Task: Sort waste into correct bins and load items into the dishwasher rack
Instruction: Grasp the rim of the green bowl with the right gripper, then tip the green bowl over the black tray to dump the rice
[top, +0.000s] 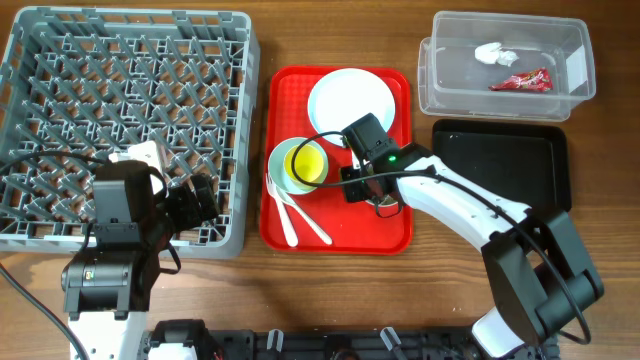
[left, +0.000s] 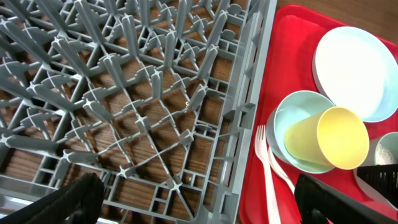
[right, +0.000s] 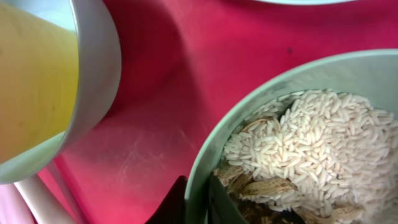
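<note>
**Rice bowl pinched at its rim**

Right gripper (right: 196, 200) is clamped on the thin rim of the green bowl (right: 348, 71): one dark finger (right: 176, 202) sits outside the wall and the other inside. The bowl is smooth and round and stands on the glossy red tray (top: 350, 225). It holds a heap of white rice (right: 311, 137) with flaky brown bits (right: 267, 186) at the near edge.

Just beside it, a yellow cup (top: 305, 163) sits in a pale blue-white bowl (top: 279, 160). A flat white plate (top: 350, 95) lies behind them. Two slim white utensils (top: 295, 215) lie in front, and one shows tines.

Left gripper (left: 199, 190) hovers over the near right corner of the grey peg-lattice rack (top: 252, 100). Its black fingers (left: 78, 199) are spread wide and hold nothing.

The clear tub (top: 430, 80) at the far right contains a crumpled tissue (top: 493, 53) and a crinkled red wrapper (top: 520, 80). A matte black tray (top: 500, 165) lies just in front of the tub.
</note>
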